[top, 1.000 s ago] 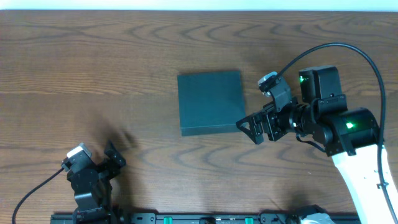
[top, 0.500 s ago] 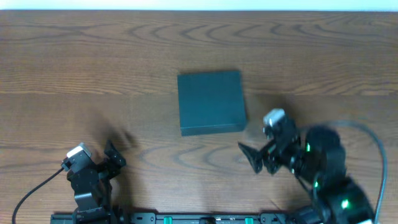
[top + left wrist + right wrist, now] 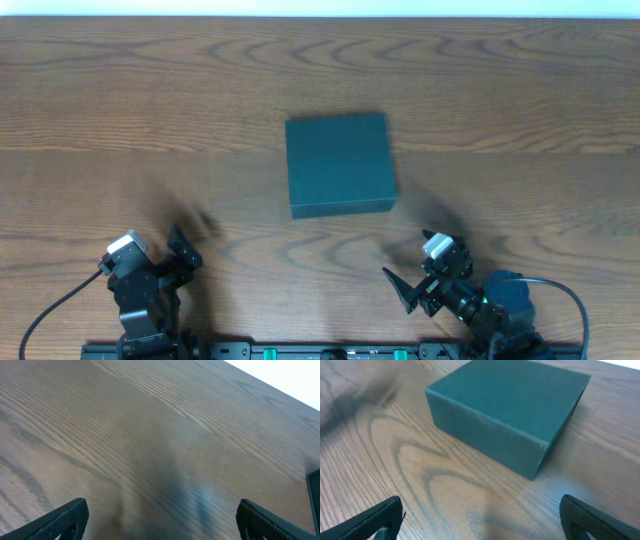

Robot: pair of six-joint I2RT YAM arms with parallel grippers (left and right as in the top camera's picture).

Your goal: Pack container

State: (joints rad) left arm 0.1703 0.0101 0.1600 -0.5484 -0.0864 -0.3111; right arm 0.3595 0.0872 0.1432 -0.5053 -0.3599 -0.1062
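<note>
Eyeing the box (image 3: 338,163): shut, flat, at centre of table (image 3: 120,100), 11 o'clock from right gripper (image 3: 402,288), 2 o'clock from left gripper (image 3: 188,250). Spread wide, both, gripping nothing. Looks light, stiff-walled, matte and grippy, yet crushable; worth pinching the lid's free edge gently

Only a sliver of the container (image 3: 315,497) shows in the left wrist view, cut by the right edge. Closed, it hides its inside. The left gripper (image 3: 161,505) and right gripper (image 3: 480,502) show only spread fingertips. The right arm (image 3: 500,305) runs off at the table's near edge.
</note>
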